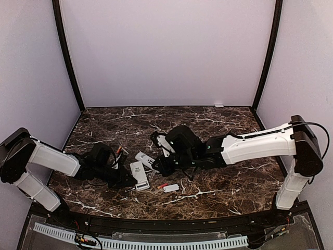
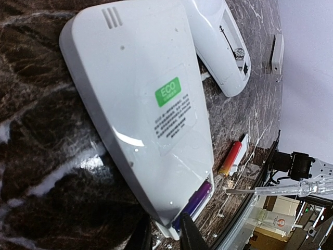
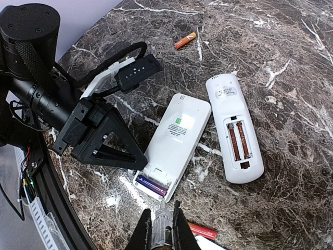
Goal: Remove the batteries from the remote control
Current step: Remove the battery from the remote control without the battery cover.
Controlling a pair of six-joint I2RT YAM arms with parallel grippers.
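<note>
A white remote with a green ECO sticker lies back up with its compartment open, and one purple battery shows in it. It also shows in the left wrist view, with the battery at its near end. My left gripper is at that end's corner. My right gripper is shut on a clear pointed tool, whose tip is just short of the compartment. A second white remote beside it holds two red batteries.
A loose red battery lies beside a small white cover near the front. Another red battery lies farther off, behind the left arm. The table's front edge is close.
</note>
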